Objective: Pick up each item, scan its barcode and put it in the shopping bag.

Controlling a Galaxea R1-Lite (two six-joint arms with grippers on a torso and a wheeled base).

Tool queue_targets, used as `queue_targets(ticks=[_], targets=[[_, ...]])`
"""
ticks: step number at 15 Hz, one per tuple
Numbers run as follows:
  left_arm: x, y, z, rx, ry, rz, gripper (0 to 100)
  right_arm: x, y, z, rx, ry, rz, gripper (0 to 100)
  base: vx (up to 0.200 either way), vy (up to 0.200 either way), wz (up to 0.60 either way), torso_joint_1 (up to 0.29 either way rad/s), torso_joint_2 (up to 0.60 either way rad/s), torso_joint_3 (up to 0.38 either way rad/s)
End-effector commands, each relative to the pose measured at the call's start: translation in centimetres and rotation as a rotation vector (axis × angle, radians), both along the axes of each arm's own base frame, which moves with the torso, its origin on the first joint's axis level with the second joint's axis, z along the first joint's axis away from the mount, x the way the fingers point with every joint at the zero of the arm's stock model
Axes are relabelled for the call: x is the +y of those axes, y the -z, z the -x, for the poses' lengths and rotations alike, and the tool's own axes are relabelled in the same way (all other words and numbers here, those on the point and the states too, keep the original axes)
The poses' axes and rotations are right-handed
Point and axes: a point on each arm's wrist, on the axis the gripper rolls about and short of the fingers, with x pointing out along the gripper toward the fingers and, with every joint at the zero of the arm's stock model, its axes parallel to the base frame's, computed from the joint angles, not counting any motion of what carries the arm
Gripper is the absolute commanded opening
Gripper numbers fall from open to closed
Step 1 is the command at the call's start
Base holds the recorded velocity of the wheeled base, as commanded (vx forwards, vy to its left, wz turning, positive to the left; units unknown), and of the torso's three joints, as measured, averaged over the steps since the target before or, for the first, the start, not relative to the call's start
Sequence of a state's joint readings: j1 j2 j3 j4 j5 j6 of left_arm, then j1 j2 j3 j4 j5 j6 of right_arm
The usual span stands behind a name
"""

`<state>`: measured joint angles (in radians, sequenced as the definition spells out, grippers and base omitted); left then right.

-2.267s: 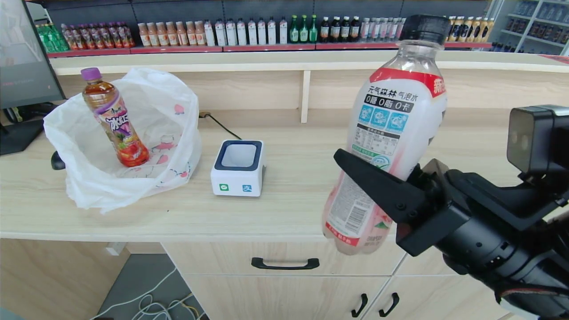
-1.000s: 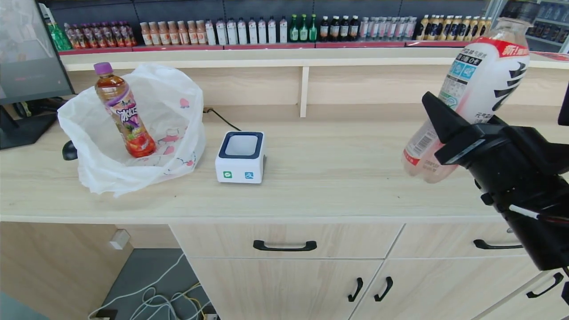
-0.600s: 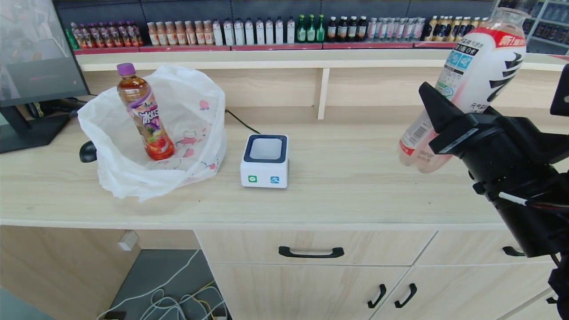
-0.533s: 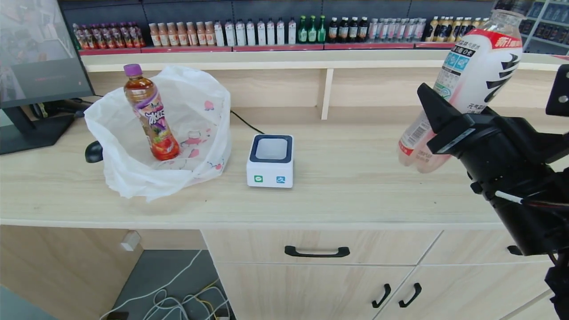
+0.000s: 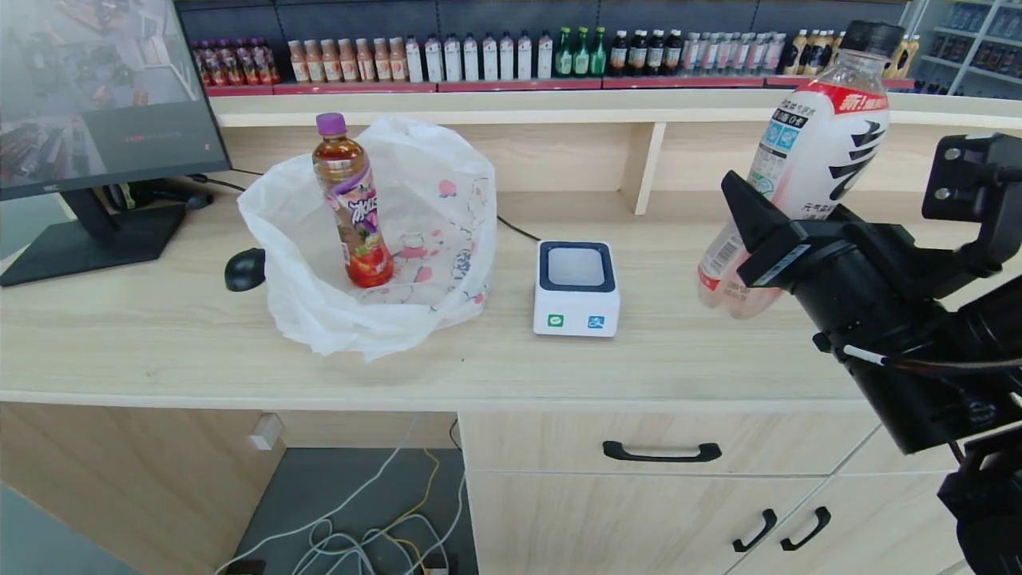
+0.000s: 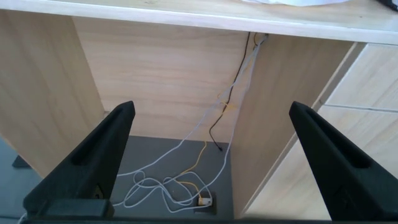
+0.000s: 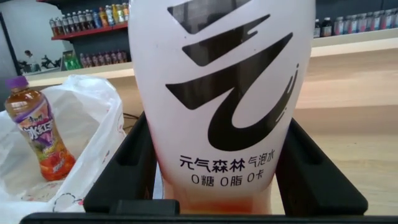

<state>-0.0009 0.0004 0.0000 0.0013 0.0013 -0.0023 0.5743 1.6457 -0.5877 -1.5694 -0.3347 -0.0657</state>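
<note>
My right gripper [image 5: 778, 243] is shut on a pale pink drink bottle [image 5: 806, 160] with a black cap and a white label, held tilted above the right part of the wooden counter [image 5: 160, 343]. In the right wrist view the pink bottle [image 7: 221, 93] stands between the two black fingers [image 7: 124, 174]. A white barcode scanner [image 5: 576, 287] sits mid-counter, left of the held bottle. The white shopping bag [image 5: 375, 231] stands open left of the scanner, with a tea bottle [image 5: 351, 212] upright inside. My left gripper [image 6: 214, 162] is open in front of the counter's edge, facing the floor cables.
A monitor [image 5: 96, 88] on a stand and a black mouse [image 5: 244, 268] occupy the counter's left end. A raised back shelf [image 5: 559, 100] runs behind, with store shelves of bottles [image 5: 479, 56] beyond. Drawers with black handles [image 5: 661, 454] sit under the counter. Bare counter lies right of the scanner.
The camera has swung, shifting the counter scene rightward in the picture. The right gripper with the pink bottle moved from near the counter's front edge with hardly any change in height, and stayed shut.
</note>
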Motion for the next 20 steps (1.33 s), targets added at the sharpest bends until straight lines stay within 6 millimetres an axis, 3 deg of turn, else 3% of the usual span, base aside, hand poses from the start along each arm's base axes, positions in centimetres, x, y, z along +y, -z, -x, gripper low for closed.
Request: queue_targets(ticks=[1,3,6,8,14,20], targets=[[0.0,0.0,0.0,0.0,0.0,0.001,100,0.2,0.3,-0.3,0.008,-0.002,0.004,0,0.0,0.2,0.0,0.002,0.0,-0.007],[0.0,0.0,0.0,0.0,0.0,-0.002,100,0.3,0.4,-0.3,0.011,-0.011,0.005,0,0.0,0.2,0.0,0.005,0.0,0.005],[0.0,0.0,0.0,0.0,0.0,-0.002,100,-0.2,2.1,0.3,0.075,-0.01,0.038,0,0.0,0.0,0.0,0.0,0.0,0.0],[0.0,0.0,0.0,0.0,-0.001,-0.002,100,-0.6,2.1,-0.1,0.071,0.004,0.041,0,0.0,0.0,0.0,0.0,0.0,0.0],[0.0,0.0,0.0,0.0,-0.001,-0.002,100,-0.1,2.5,-2.4,0.042,0.098,0.208,0,0.0,0.0,0.0,0.0,0.0,0.0],[0.0,0.0,0.0,0.0,0.0,-0.002,100,1.1,1.5,-5.3,-0.072,0.181,0.394,0,0.0,0.0,0.0,0.0,0.0,0.0]])
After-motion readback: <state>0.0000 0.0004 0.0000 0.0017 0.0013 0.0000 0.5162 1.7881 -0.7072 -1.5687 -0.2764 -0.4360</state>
